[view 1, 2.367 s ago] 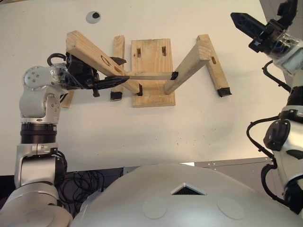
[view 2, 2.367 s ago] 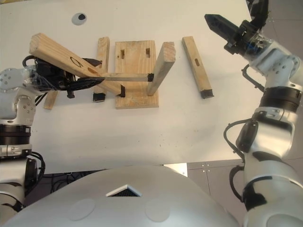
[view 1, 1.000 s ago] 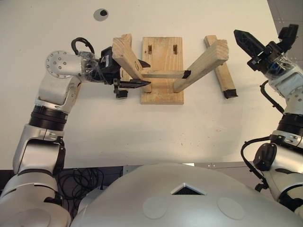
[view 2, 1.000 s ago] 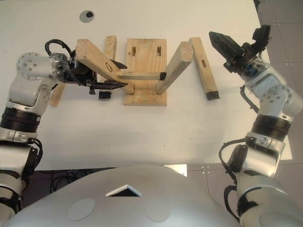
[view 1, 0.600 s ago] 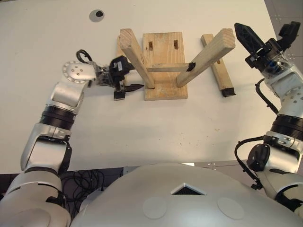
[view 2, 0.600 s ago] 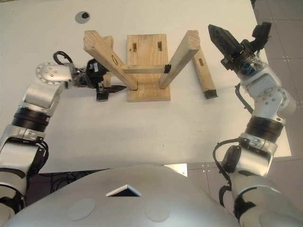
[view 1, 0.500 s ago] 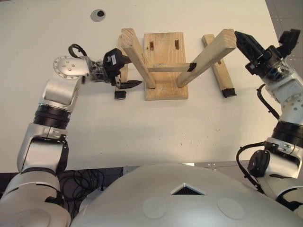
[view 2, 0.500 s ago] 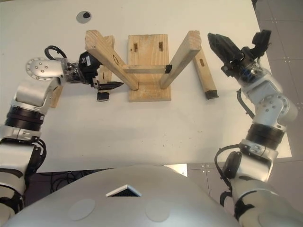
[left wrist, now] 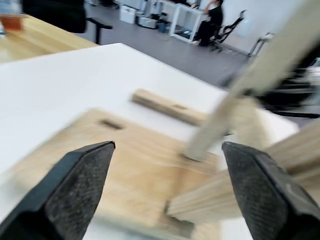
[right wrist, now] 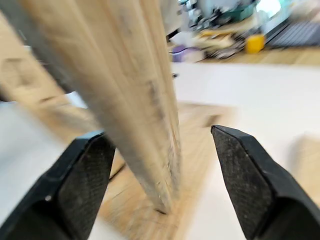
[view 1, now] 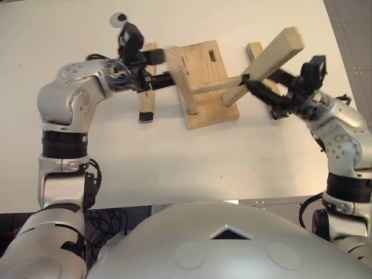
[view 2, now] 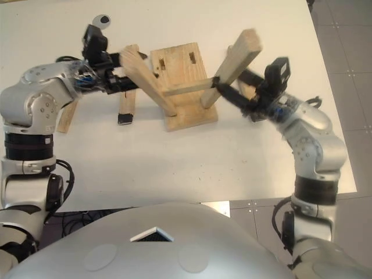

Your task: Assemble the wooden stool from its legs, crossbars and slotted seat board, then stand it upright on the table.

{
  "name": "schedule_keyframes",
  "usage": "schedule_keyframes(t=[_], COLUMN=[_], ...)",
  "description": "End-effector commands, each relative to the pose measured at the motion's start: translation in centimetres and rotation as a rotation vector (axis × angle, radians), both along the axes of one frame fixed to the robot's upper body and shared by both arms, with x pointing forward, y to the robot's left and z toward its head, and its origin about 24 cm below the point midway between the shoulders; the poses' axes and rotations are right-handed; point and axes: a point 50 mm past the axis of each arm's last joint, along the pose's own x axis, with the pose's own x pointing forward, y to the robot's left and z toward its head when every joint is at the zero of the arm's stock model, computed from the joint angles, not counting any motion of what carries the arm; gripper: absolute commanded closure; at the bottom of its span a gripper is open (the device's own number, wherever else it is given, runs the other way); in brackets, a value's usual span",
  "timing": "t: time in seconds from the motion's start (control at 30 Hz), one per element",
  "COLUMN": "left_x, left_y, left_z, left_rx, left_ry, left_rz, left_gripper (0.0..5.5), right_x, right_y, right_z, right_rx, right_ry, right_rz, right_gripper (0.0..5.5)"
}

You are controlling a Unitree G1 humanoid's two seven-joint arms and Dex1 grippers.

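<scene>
The seat board [view 1: 212, 110] lies flat in the middle of the white table [view 1: 192, 157]. Its long axis runs away from the robot, with the far end turned a little to the robot's left, and its slots are at that far end. Two legs stand with their lower ends on the board. The left leg [view 1: 185, 87] rises toward the left and the right leg [view 1: 270, 55] rises toward the right, so together they open like a V. The thin crossbar [view 1: 215, 89] runs from left to right and joins them.

The left gripper [left wrist: 167, 145] is just beside the top of the left leg with its fingers wide apart. The picture is smeared there, so I cannot tell if a finger touches the wood. The right gripper [right wrist: 155, 135] has its fingers partly open on both sides of the right leg, near the end of the crossbar, and they do not clamp the leg.

One loose leg [view 1: 147, 104] lies flat to the left of the board, pointing away from the robot. Another loose leg [view 1: 253, 51] lies to the right of the board, behind the right leg. A further wooden piece [view 2: 68, 116] lies at the far left.
</scene>
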Motion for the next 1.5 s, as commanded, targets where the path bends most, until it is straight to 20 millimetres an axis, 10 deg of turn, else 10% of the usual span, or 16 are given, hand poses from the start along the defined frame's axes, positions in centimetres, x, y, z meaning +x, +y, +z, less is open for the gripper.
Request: schedule_keyframes(t=[0.03, 0.43, 0.7, 0.83, 1.07, 1.33, 1.5], left_x=[-4.4, 4.2, 5.0, 2.6, -1.0, 1.8, -0.6], left_y=[-4.5, 1.8, 4.2, 3.2, 2.6, 4.3, 11.6], left_z=[0.8, -1.9, -7.5, -9.1, -7.8, -5.8, -2.0], left_rx=[-0.069, 0.324, 0.593, 0.59, 0.546, 0.416, 0.204], left_ry=[0.033, -0.209, -0.193, -0.138, -0.073, -0.177, -0.232], left_rz=[-0.275, 0.32, 0.321, 0.029, -0.176, 0.225, 0.576], left_gripper=[1.55, 1.55, 1.55, 1.55, 1.55, 1.55, 1.55], right_x=[2.0, -3.7, -9.8, -8.3, -1.4, -0.8, -1.2], right_y=[-0.4, -3.4, -0.3, 0.8, 4.4, 2.1, 0.3], right_z=[0.8, -1.3, -6.0, -8.5, -9.8, -7.8, -5.9], right_rx=[-0.121, -0.129, -0.412, -0.63, -0.477, -0.421, -0.405], right_ry=[-0.134, -0.006, 0.135, 0.052, 0.051, 0.021, -0.026], right_rz=[0.017, -0.02, 0.247, 0.225, -0.102, -0.236, -0.321], right_gripper=[2.13, 2.13, 2.13, 2.13, 2.13, 2.13, 2.13])
